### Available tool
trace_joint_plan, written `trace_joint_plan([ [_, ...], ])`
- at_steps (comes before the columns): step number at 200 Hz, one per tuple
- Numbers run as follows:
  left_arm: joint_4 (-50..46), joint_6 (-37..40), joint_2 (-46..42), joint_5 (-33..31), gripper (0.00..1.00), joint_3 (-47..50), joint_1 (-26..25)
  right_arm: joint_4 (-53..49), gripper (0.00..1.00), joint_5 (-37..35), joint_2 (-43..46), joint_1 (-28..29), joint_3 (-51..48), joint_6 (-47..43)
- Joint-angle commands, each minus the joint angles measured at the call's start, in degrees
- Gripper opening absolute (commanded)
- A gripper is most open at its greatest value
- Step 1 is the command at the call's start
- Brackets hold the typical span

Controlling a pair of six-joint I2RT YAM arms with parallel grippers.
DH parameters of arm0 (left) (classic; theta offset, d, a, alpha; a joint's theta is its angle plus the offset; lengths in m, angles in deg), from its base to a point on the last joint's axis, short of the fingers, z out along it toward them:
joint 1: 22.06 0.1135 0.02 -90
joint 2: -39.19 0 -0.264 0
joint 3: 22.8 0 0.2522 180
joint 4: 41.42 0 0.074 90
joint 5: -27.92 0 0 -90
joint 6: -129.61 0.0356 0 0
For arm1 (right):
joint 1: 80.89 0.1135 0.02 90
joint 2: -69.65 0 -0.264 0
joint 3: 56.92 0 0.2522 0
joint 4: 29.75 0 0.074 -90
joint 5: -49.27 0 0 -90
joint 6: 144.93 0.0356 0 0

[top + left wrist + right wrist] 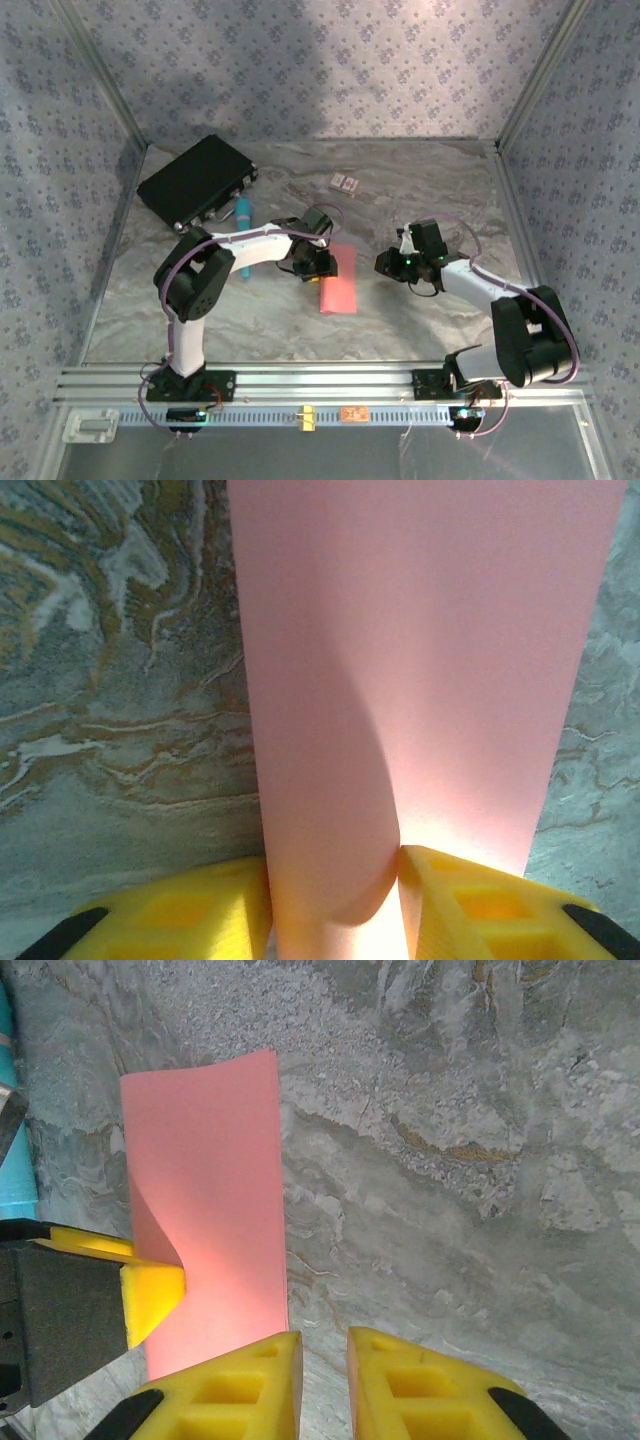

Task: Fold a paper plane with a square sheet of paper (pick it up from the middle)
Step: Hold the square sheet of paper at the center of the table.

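**Top external view: left arm is at the folded pink sheet, right gripper waits just beside it**

Top external view shows the grey marbled table (420, 190) with a flat black rectangular case (197, 180) lying in its far left corner. Near the table's centre lies the salmon-pink sheet of thin paper (338, 285). It looks doubled into a long narrow strip, and its long axis runs roughly from the near edge toward the far edge. A slim teal marker (244, 212) sits just beside the case on its near side. A tiny patterned card (345, 182) rests toward the middle of the far edge, well apart from the sheet.

The left gripper (314, 262) reaches in from the strip's left side and is partly open around its left part. Seen from the left wrist, the paper passes between the yellow fingers (225, 905) and bulges into a soft curl there.

The right gripper (392, 263) stands just to the right of the strip with bare table between them. From its own wrist camera its jaws are narrow, almost together, and hold nothing (325, 1355). The sheet (210, 1190) lies ahead and to its left, lengthwise along the way the gripper points.

The left arm is therefore the nearer one. The right would likely need to shift left across the strip's short axis to press or crease it.
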Motion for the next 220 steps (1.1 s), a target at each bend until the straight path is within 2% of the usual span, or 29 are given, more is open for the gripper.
trace_joint_plan([
  [1,-2.76,0.82,4.92,-4.31,0.40,1.82,-0.31,0.40,0.20,0.17,-0.99,0.52,0.50,0.58],
  [87,-1.65,1.36,5.43,-3.47,0.42,1.70,-0.29,0.53,0.20,0.06,-1.57,0.91,0.56,0.50],
  [220,-4.12,2.93,6.60,-6.06,0.41,0.54,-0.82,0.64,0.20,0.25,-2.27,1.10,0.72,0.32],
])
